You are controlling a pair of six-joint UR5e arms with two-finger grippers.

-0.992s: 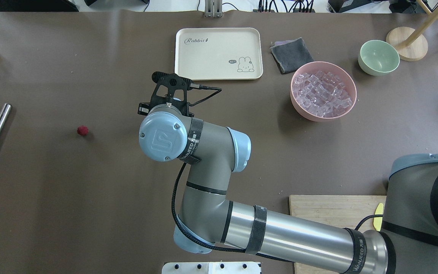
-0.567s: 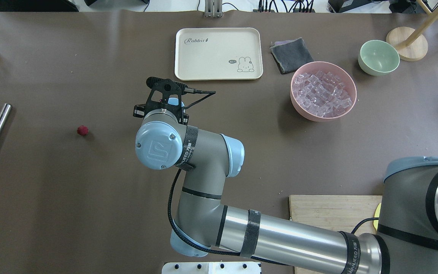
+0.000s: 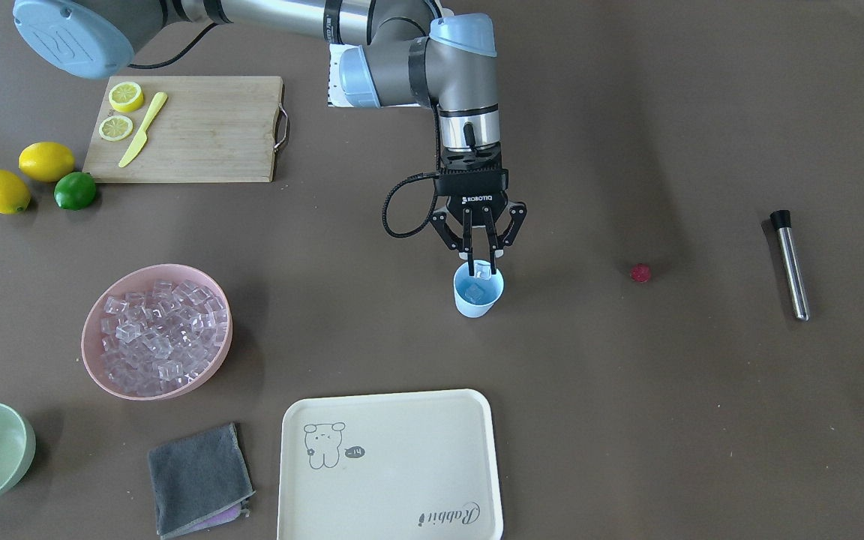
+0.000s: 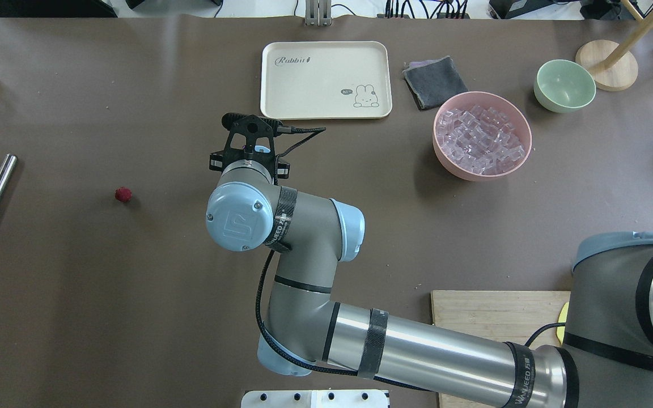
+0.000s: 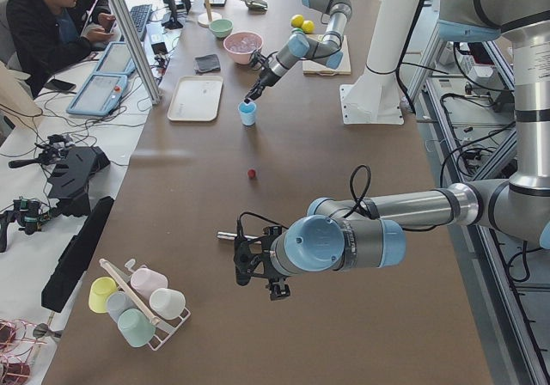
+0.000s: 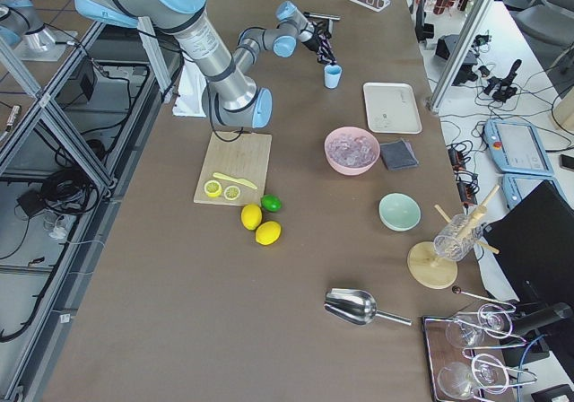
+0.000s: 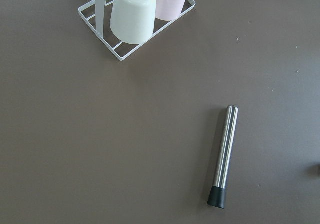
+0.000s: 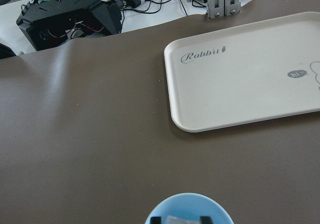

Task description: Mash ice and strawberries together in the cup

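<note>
exterior front-facing shows the right gripper (image 3: 481, 266), jaws clamped on an ice cube (image 3: 483, 271), at the mouth of the cup (image 3: 477, 306) mid-worktop (image 3: 627, 412). filling seems in hand; next, release, then fetch the strawberry (image 3: 640, 273) lying well apart. left gripper (image 5: 249, 269): empty; whether open, cannot tell.

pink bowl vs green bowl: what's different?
The pink bowl is larger and heaped with ice; the green bowl is smaller and empty. The pink bowl sits nearer the cup, the green bowl farther from it. Both are round, upright and handleless.
</note>
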